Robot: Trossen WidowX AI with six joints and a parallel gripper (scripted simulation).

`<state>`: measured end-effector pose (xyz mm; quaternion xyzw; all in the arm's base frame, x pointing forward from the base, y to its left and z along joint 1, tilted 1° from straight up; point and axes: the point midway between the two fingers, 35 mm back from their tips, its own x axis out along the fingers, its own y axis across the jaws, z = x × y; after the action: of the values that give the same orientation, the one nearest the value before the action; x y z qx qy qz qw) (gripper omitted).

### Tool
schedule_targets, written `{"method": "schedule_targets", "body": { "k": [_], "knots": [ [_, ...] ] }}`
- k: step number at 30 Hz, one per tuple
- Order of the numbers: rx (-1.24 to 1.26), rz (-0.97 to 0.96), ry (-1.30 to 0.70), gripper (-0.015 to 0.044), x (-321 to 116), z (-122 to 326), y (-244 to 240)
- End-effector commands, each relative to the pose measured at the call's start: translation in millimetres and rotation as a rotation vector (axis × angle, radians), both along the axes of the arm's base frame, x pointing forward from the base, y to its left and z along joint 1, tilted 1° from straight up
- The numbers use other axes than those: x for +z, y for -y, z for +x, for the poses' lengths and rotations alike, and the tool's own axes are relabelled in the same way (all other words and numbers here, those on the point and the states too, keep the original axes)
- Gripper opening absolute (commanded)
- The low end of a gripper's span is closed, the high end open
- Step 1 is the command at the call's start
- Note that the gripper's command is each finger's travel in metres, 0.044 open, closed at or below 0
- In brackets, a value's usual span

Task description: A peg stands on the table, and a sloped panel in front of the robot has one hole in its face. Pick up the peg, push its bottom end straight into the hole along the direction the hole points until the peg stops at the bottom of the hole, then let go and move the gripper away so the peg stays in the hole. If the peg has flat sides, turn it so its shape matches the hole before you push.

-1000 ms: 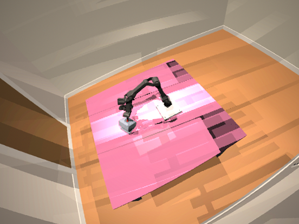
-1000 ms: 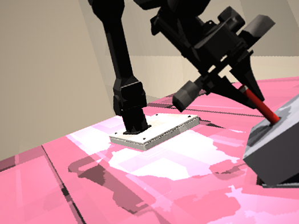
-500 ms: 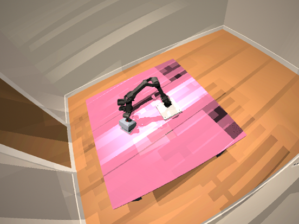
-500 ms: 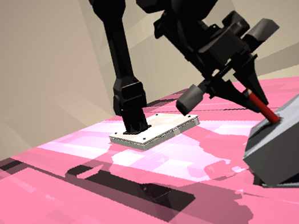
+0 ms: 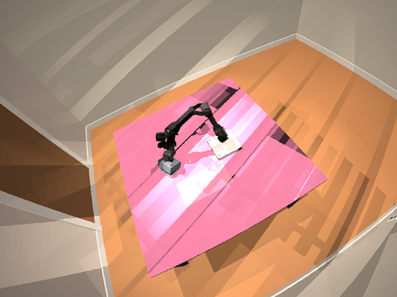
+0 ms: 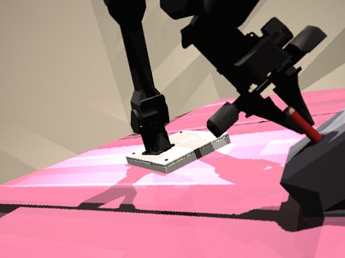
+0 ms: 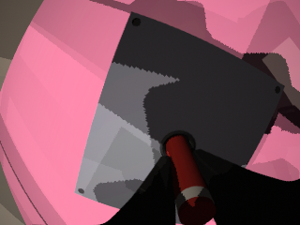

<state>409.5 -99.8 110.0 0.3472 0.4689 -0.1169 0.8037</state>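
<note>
Gripping the red peg (image 6: 304, 125) (image 7: 187, 175) between its 2 fingers, the end effector (image 6: 307, 127) (image 7: 182, 160) is closed down to a narrow gap, as wide as the peg it has hold of. The peg is tilted, with its lower end in the mouth of the hole (image 7: 165, 146) in the panel (image 5: 170, 166) (image 6: 335, 160) (image 7: 202, 103); how deep it goes is hidden. Its upper end, ringed by 1 pale band (image 6: 289, 111) (image 7: 194, 192), sticks out past the fingers on the side away from the hole. The fingertips are near the sloped face, and whether they touch it I cannot tell. In the wrist view, 3 corners of the face show a small dark dot each, and part of the face lies in shadow. The panel stands on the pink desk (image 5: 236, 209) (image 6: 117, 247) (image 7: 61, 94), near the pale base plate (image 5: 218, 153) (image 6: 184, 155) but apart from it. From that plate the black arm (image 5: 184, 120) (image 6: 136, 54) rises, bends over at the top and slants down to the panel. Orange floor (image 5: 335, 107) surrounds the desk.
</note>
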Motion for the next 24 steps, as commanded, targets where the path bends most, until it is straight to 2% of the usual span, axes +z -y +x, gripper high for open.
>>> {"method": "schedule_targets", "body": {
  "k": [1, 18, 24],
  "knots": [
    [-0.005, 0.000, -0.003, 0.0000, -2.4, 0.3, 0.0],
    [0.000, 0.000, 0.000, 0.0000, -3.1, 1.0, -0.3],
    [0.000, 0.000, 0.000, 0.0157, -3.1, 1.0, -0.3]
  ]
}}
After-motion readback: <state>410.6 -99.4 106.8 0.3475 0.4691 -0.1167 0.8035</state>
